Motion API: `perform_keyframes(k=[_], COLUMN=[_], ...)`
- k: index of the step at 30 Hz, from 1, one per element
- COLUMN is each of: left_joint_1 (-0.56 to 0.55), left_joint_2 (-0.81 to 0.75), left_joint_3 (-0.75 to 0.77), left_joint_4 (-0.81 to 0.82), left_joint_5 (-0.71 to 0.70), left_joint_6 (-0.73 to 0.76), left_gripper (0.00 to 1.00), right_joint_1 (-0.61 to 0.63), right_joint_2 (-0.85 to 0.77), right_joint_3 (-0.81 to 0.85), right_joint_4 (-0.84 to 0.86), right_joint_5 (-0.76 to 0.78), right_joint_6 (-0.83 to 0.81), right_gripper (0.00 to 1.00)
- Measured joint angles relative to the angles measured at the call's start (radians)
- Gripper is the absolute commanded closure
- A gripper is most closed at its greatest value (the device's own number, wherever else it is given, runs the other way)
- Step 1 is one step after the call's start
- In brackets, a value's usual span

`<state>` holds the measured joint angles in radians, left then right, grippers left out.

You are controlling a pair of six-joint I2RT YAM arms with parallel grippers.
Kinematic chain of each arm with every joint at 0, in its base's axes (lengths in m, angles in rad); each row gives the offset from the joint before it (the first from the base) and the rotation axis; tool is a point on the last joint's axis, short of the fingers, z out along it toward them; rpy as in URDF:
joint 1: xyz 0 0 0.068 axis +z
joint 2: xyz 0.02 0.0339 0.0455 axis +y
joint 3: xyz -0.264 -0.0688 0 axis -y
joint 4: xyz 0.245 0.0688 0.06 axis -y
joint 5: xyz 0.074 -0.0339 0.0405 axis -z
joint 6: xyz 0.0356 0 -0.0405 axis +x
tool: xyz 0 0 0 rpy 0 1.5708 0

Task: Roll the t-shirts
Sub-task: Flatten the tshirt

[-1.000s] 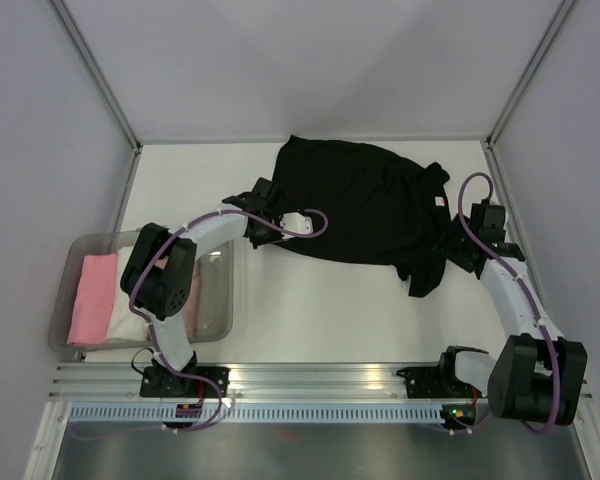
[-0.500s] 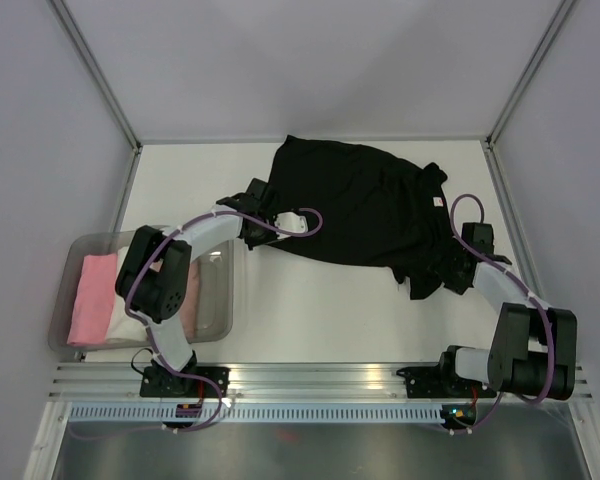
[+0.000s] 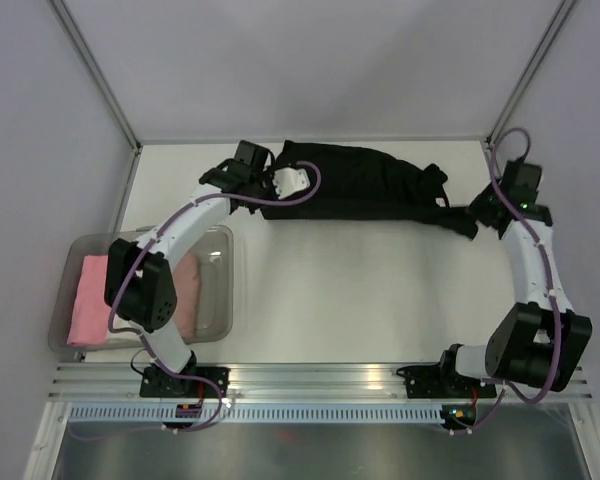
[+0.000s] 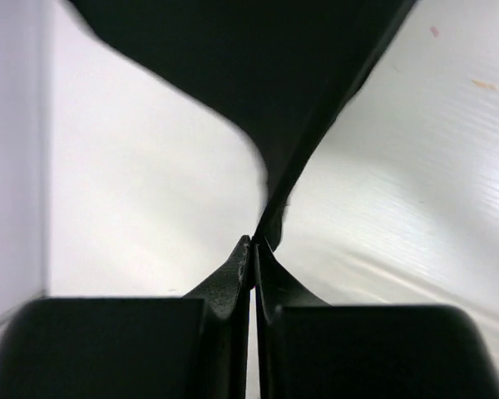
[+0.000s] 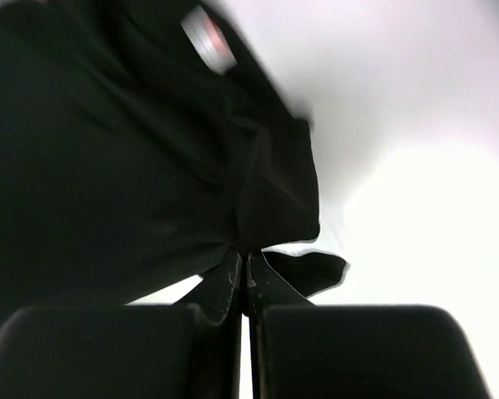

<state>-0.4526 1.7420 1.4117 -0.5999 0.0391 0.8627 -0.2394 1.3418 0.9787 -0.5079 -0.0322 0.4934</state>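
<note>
Top external shows the left hand [image 3: 283, 181] and right hand [image 3: 477, 215] each pinching the black t-shirt [image 3: 370, 185], apparently to lift it and spread it out.

Left pincer [image 4: 254, 241] and right pincer [image 5: 243, 253] are finished black; arms [image 3: 185, 225] are white-linked, black-jointed, trailed by purple cables [image 3: 507, 132].

The black t-shirt [image 4: 258, 75] runs off the left wrist view's top; its neck label [image 5: 208, 33] is blurred in the right wrist view.
</note>
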Motion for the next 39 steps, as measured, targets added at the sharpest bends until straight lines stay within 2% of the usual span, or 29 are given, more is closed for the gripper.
perform_keyframes(k=[4,7,12,19,22,25,29,32,39], left_joint_1=[0.003,-0.002,-0.001,-0.002,0.003,0.02,0.034,0.041,0.065], left_joint_2=[-0.038,-0.078,-0.146,-0.2,-0.158,-0.062,0.103,0.166,0.209], left_joint_3=[0.211,0.384,0.582,0.638,0.639,0.669,0.789,0.843,0.956], left_joint_4=[-0.064,-0.1,-0.111,-0.113,-0.104,-0.073,-0.001,0.097,0.307], left_joint_5=[0.003,0.003,-0.016,-0.041,-0.063,-0.098,-0.154,-0.2,-0.243], left_joint_6=[-0.004,-0.016,-0.032,-0.036,-0.039,-0.047,-0.053,-0.052,-0.053], left_gripper=[0.98,0.98,0.98,0.98,0.98,0.98,0.98,0.98,0.98], right_joint_1=[-0.051,-0.051,-0.053,-0.053,-0.055,-0.055,-0.037,-0.013,0.003], right_joint_2=[-0.023,-0.079,-0.137,-0.093,-0.014,0.15,0.439,0.608,0.62], right_joint_3=[0.394,0.595,0.773,0.879,0.903,0.99,1.263,1.453,1.494], right_joint_4=[-0.054,-0.091,-0.15,-0.185,-0.178,-0.141,-0.116,-0.043,0.184], right_joint_5=[0.0,0.004,0.006,-0.022,-0.071,-0.142,-0.198,-0.211,-0.201], right_joint_6=[-0.063,-0.1,-0.13,-0.135,-0.109,-0.055,0.008,0.062,0.138], right_gripper=[1.0,1.0,1.0,1.0,1.0,1.0,1.0,1.0,1.0])
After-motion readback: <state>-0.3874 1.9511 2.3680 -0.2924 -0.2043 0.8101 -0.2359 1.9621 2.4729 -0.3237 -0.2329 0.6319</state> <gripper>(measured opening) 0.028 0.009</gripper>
